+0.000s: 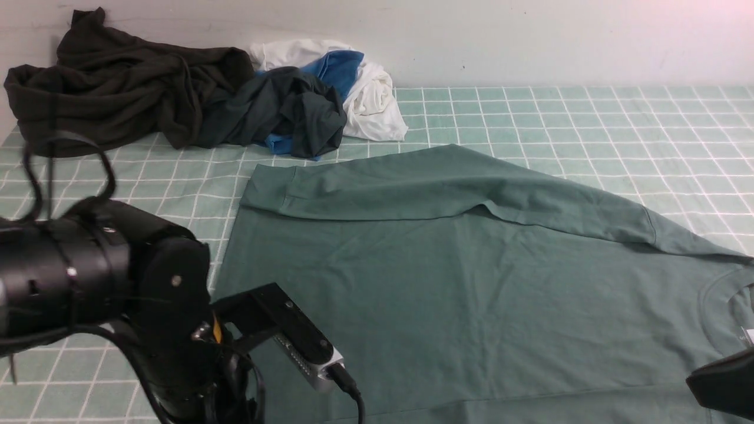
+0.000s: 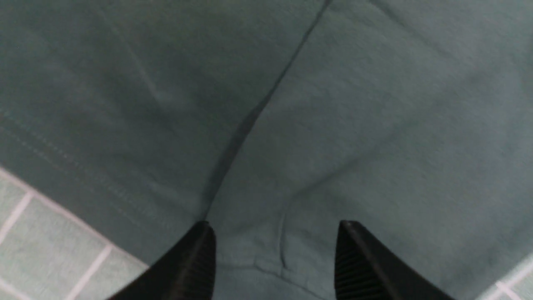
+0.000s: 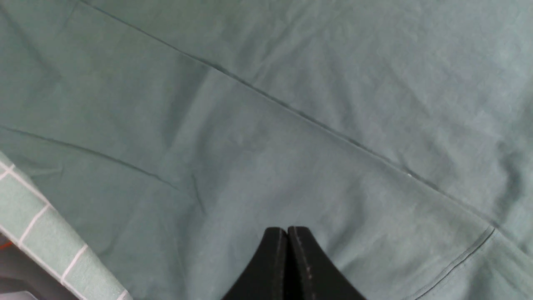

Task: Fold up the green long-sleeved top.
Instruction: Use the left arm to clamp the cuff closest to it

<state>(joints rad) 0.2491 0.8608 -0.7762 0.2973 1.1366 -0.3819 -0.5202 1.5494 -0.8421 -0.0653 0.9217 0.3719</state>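
The counter, covered in green checked cloth, carried the green long-sleeved top spread flat across its near middle, neck toward the right edge and one sleeve folded over the body. Only the front view showed the heap at the far left corner: a dark brown-black garment, a blackish-green garment, and white and blue clothes. Only the left wrist view showed the left arm's jaws. The left arm reached low over the top's near left part, its jaws spread with puckered fabric between the tips. The right arm showed barely at the near right, its jaws pressed together over the top, pinching nothing.
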